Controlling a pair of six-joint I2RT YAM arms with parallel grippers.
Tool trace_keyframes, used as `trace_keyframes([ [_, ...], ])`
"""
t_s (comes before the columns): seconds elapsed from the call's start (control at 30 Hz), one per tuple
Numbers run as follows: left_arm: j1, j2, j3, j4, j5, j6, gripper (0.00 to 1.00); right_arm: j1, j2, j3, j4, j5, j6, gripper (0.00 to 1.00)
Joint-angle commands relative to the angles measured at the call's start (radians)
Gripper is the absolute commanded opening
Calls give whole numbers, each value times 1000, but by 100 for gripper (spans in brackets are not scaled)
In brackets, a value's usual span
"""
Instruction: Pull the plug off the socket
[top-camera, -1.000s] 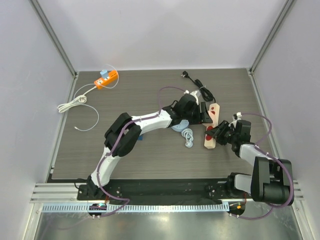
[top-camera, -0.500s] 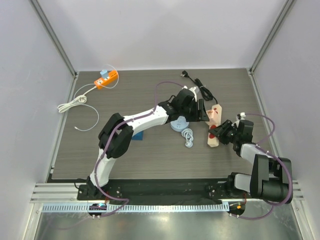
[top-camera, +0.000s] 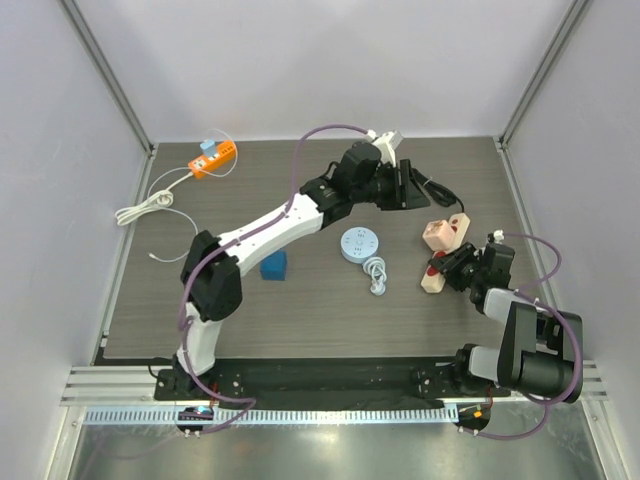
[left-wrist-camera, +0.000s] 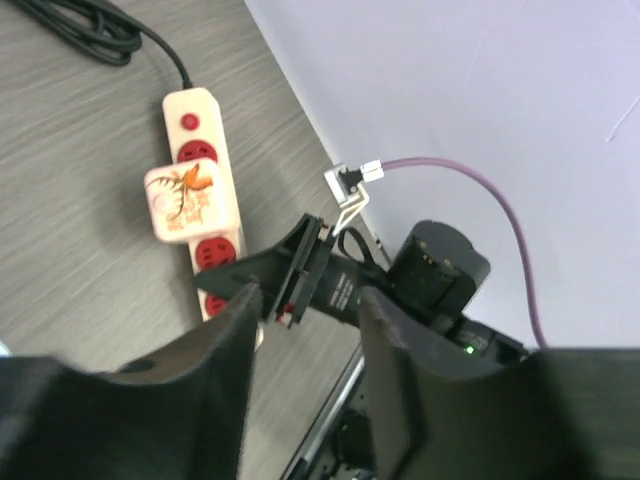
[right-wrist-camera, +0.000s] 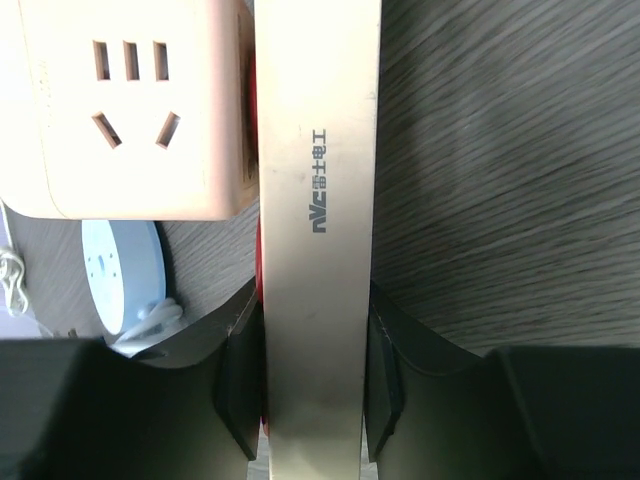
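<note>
While the right end effector (top-camera: 447, 270) clamped the power strip (top-camera: 458, 224) at lower right to anchor it, the left end effector (top-camera: 408, 188) hovered upper-centre, fingers (left-wrist-camera: 215, 350) apart, adapter plug (top-camera: 434, 235) unpulled.

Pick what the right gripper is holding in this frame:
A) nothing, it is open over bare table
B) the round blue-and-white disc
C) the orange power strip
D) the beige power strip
D: in the right wrist view the right gripper has a finger pressed against each side of the beige power strip, while the round blue-and-white disc lies off to one side.
</note>
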Motion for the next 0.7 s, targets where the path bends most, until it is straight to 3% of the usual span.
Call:
trace_keyframes([
  [0.0, -1, 97, 63, -51, 77, 28, 52, 12, -36, -20, 59, -86, -2, 1],
  [0.17, -14, 273, 252, -174, 67, 92, 78, 52, -53, -28, 101, -127, -15, 1],
  [0.33, -27, 379, 398, -261, 17, 100, 82, 98, -59, -22, 105, -120, -28, 1],
  [0.67, -40, 459, 410, -258, -13, 48, 84, 112, -78, -26, 111, -117, -34, 1],
])
